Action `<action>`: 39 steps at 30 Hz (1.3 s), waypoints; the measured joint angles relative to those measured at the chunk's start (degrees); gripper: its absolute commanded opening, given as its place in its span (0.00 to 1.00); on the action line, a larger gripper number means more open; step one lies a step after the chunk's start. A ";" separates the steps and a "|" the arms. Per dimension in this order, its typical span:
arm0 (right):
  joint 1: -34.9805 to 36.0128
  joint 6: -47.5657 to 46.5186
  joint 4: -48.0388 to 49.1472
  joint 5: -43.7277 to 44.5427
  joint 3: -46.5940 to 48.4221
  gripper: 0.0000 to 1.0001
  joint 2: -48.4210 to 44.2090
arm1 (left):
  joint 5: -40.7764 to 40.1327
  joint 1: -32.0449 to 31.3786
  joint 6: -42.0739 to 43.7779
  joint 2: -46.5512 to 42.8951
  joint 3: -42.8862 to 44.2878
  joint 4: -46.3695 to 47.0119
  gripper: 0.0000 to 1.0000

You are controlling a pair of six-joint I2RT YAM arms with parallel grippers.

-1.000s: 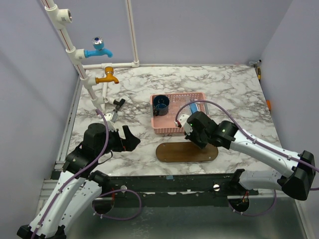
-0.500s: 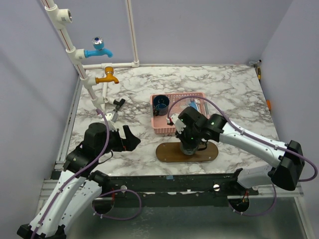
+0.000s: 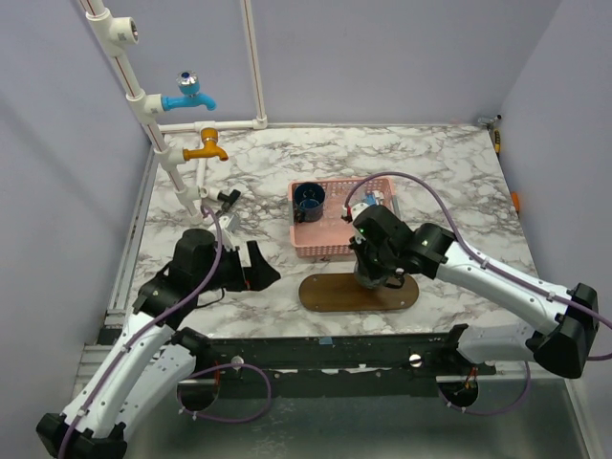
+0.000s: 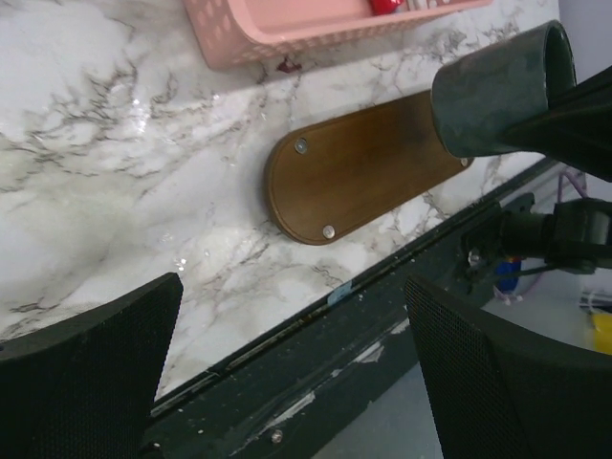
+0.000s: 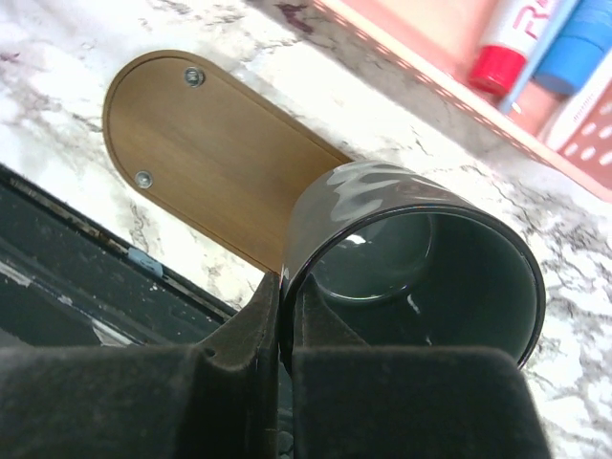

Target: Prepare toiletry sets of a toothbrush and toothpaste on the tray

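Pinching the wall of a dark grey cup (image 5: 421, 258) between closed fingers, one inside the rim and one outside, the right gripper (image 5: 284, 301) holds it roughly upright above the right part of the tray (image 5: 210, 143). From overhead that gripper and its load cover the middle and right of the dark wooden oval, so whether the cup touches the wood cannot be told. The toothpaste (image 5: 497, 62) lies in the pink basket (image 3: 320, 244) just behind the tray; only its red cap and a strip of white tube with red lettering show, cut off by the frame edge, beside a blue item too cropped to name. A blue mug (image 3: 309, 199) stands in the basket's left end. The left gripper (image 4: 287, 373) hangs over the marble table (image 3: 449, 163) left of the tray, jaws spread wide and holding nothing.
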 measured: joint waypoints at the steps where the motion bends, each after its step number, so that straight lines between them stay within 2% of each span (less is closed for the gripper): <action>1: 0.00 1.03 -0.37 1.03 0.00 0.00 -0.17 | 1.42 0.02 -0.76 0.96 -0.72 0.92 0.98; 11: 0.00 9.18 -2.40 5.22 0.00 0.00 -0.72 | 9.73 -0.46 -9.38 6.75 -7.96 9.46 0.92; 17: 0.00 10.84 -2.32 5.79 -1.07 0.00 -0.72 | 9.42 -5.22 -13.79 12.72 -8.81 12.63 0.80; 23: 0.00 11.21 -1.66 5.77 -2.10 0.00 -1.88 | 0.28 -13.55 -17.22 21.44 -3.76 9.09 0.67; 29: 0.00 11.21 -1.20 5.73 -2.75 0.00 -2.97 | -11.45 -20.06 -20.20 34.62 6.60 2.27 0.62; 34: 0.00 11.19 -1.14 5.70 -2.97 0.01 -5.03 | -17.64 -24.28 -21.75 45.53 14.25 -3.02 0.60; 39: 0.00 11.19 -1.16 5.49 -2.97 0.01 -6.99 | -21.88 -26.97 -23.02 50.86 18.08 -6.91 0.60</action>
